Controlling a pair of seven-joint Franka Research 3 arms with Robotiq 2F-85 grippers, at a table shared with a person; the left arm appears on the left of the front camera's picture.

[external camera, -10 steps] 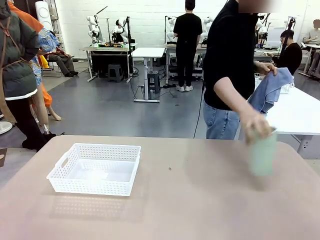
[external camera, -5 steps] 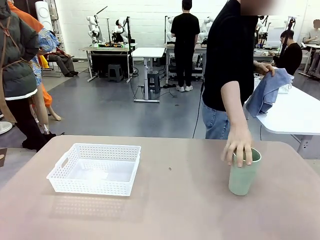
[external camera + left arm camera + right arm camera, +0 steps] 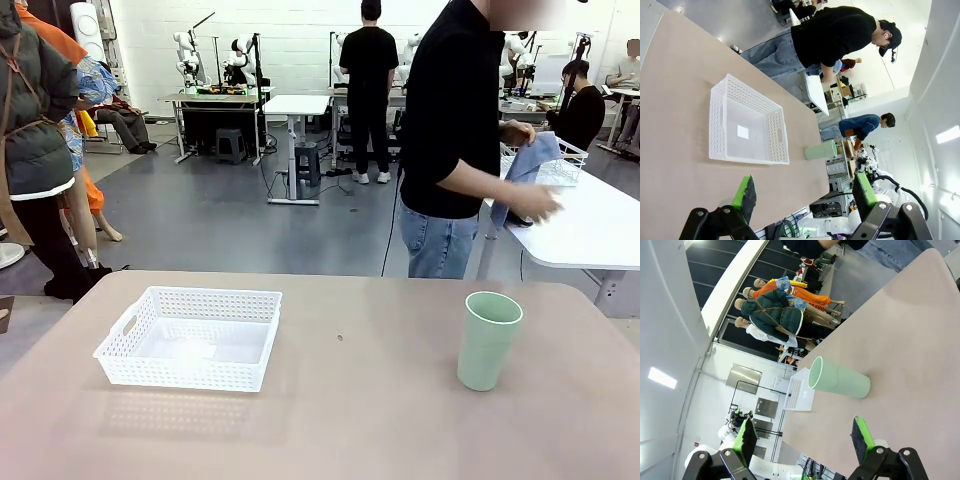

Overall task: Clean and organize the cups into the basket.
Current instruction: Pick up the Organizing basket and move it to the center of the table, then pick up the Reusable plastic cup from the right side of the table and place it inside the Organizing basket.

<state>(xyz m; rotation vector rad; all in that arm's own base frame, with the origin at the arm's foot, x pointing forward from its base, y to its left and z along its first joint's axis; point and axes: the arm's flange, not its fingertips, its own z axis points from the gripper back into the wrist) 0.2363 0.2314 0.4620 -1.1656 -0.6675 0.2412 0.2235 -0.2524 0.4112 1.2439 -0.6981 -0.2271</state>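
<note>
The tan table [image 3: 350, 430] is nearly bare. The mint cup [image 3: 489, 340] stands upright on the robot's right, well apart from the white basket [image 3: 180, 372] on the left, which holds nothing. By that, the task looks barely begun, with every placement left to do. The person [image 3: 450, 130] at the far side is turned to a side table, hands on a blue cloth [image 3: 530, 160]. The left gripper [image 3: 804, 190] faces the basket and the right gripper [image 3: 804, 434] faces the cup. Both have their jaws wide and hold nothing.
</note>
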